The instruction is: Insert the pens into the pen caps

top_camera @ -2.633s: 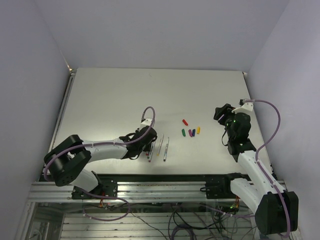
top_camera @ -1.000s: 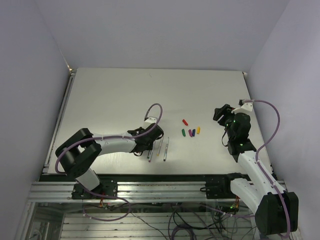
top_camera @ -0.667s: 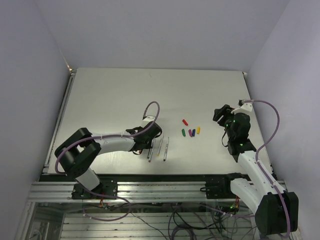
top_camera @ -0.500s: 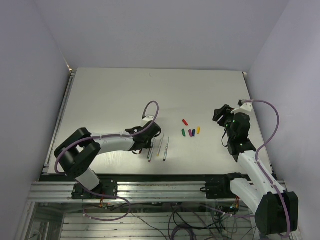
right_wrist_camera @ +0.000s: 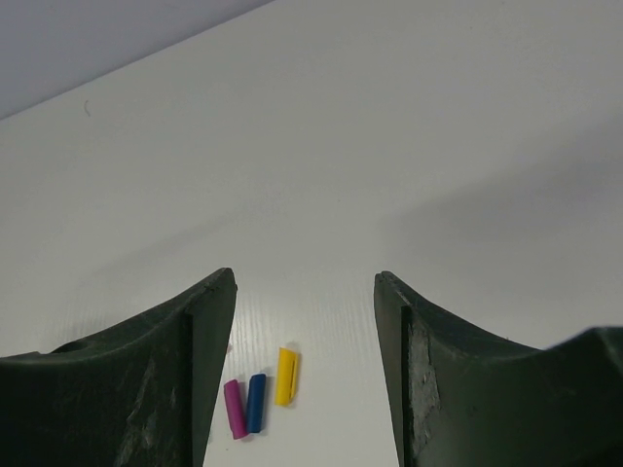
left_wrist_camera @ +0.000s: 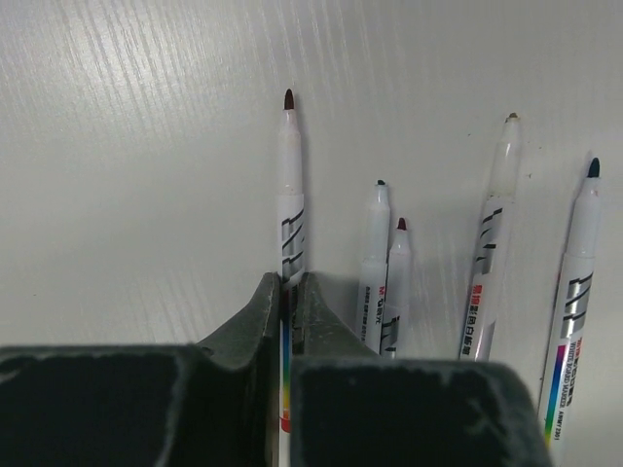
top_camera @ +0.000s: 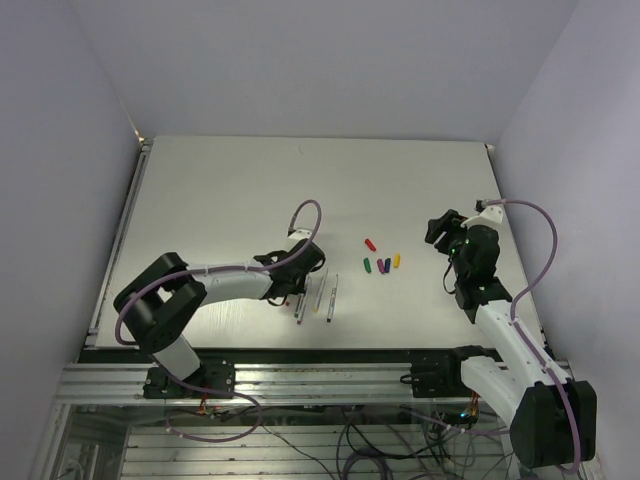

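Note:
My left gripper [top_camera: 298, 287] is shut on a silvery pen with a dark red tip [left_wrist_camera: 288, 195], low over the table; its jaws pinch the barrel [left_wrist_camera: 286, 292]. Beside it lie several more pens: green tip [left_wrist_camera: 375, 258], magenta tip [left_wrist_camera: 396, 282], orange tip [left_wrist_camera: 493, 243], blue tip [left_wrist_camera: 580, 263]. In the top view the pens [top_camera: 318, 297] lie side by side near the front edge. The caps lie to their right: red [top_camera: 370, 244], green [top_camera: 367, 265], purple [top_camera: 380, 266], blue [top_camera: 387, 266], yellow [top_camera: 397, 260]. My right gripper [top_camera: 437, 228] is open and empty, raised to the right of the caps.
The right wrist view shows the yellow cap [right_wrist_camera: 285, 375], blue cap [right_wrist_camera: 255, 402] and magenta cap [right_wrist_camera: 235, 409] on the table below, between the open fingers [right_wrist_camera: 204, 331]. The white table [top_camera: 250, 190] ends at a metal rail in front.
Over the last seconds my left gripper shifted right and slightly farther back over the leftmost pen, then held nearly still. The right arm has not moved.

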Controlling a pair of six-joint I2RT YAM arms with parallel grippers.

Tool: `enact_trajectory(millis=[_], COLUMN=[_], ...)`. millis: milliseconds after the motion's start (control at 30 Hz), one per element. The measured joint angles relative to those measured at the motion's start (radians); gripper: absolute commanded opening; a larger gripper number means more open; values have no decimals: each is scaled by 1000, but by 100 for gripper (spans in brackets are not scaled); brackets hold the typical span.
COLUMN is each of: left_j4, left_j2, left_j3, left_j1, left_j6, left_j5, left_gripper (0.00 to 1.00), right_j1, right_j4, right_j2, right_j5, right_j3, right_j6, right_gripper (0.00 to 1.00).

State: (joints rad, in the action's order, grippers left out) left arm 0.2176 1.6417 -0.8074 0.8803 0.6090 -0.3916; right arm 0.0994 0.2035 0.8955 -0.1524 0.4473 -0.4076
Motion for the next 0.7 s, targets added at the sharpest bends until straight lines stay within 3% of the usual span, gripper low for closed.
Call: enact_trajectory(millis=[233,400,700], left_j4=[-18,-54,-30], left_j2=[-3,-39,-166], left_j3=[3,33,101], left_j1=[0,-4,-8], left_j6=[-5,-10,-37], left_j5=[-1,11,56], left_gripper=[7,7,7], right_j1=[0,9,222], right_j4=[-2,-20,-53], right_j2=[39,139,381], right_j5=[15,56,6], right_j3=[9,75,257], right_j6=[1,19,118], right_gripper=[56,45,46])
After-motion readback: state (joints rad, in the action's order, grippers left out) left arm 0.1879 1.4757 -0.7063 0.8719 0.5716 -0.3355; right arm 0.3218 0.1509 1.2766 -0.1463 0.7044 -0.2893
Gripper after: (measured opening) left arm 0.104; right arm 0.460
